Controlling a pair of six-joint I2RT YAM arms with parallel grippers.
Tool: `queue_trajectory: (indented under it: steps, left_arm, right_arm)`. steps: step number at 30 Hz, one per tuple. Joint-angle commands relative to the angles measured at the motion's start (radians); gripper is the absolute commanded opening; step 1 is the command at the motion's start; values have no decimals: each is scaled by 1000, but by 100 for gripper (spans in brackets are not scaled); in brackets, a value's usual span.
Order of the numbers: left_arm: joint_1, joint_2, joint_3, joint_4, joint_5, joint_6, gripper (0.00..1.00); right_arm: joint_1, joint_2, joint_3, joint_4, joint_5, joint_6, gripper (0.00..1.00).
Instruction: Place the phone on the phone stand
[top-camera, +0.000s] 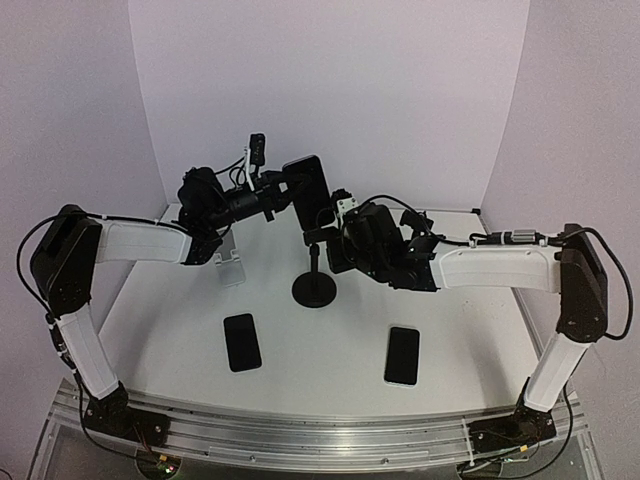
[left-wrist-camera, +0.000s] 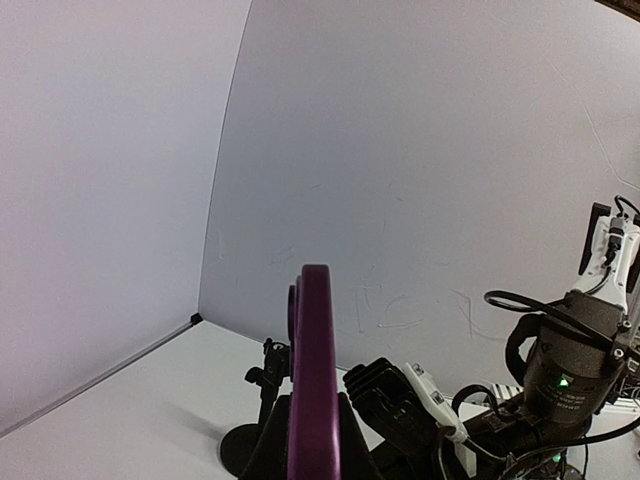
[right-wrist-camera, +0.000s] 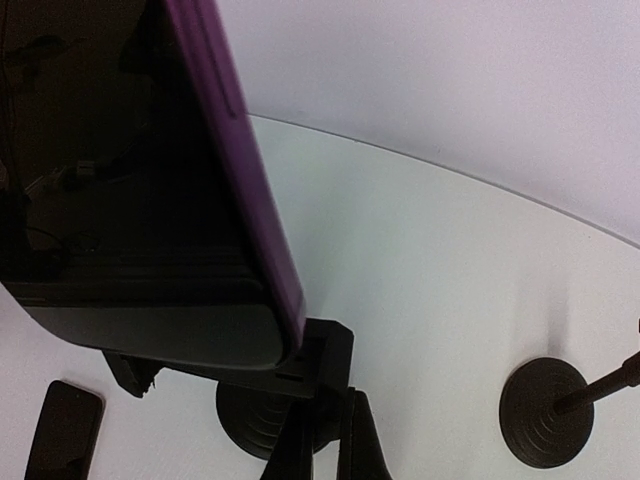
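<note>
My left gripper (top-camera: 287, 190) is shut on a phone (top-camera: 306, 189) with a black screen and a purple case, and holds it upright in the air above the black phone stand (top-camera: 315, 283). In the left wrist view the phone's purple edge (left-wrist-camera: 313, 360) stands between my fingers (left-wrist-camera: 262, 452), with another black stand (left-wrist-camera: 268, 385) farther off behind it. My right gripper (top-camera: 324, 238) is shut on the stand's top holder (right-wrist-camera: 322, 362). In the right wrist view the phone's lower end (right-wrist-camera: 130, 180) sits just over that holder, and whether they touch is unclear.
Two dark phones lie flat on the white table, one near left (top-camera: 241, 341) and one near right (top-camera: 402, 354). A small white stand (top-camera: 232, 266) sits left of the black stand. The right wrist view shows another round black base with a post (right-wrist-camera: 545, 410).
</note>
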Motion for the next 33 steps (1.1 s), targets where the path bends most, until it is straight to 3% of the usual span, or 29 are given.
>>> queue_trajectory:
  steps: [1,16,26,33]
  left_arm:
    - [-18,19,66,109,-46,34,0]
    - [-50,45,48,119,-134,133,0]
    - [-24,54,-5,105,-40,134,0]
    - [-13,48,-23,9,13,117,0]
  right_arm:
    - [-3,8,37,35,-4,4,0]
    - [-2,20,39,51,-44,54,0]
    - [-2,9,32,62,-68,32,0]
    - [-1,-6,17,68,-71,24,0]
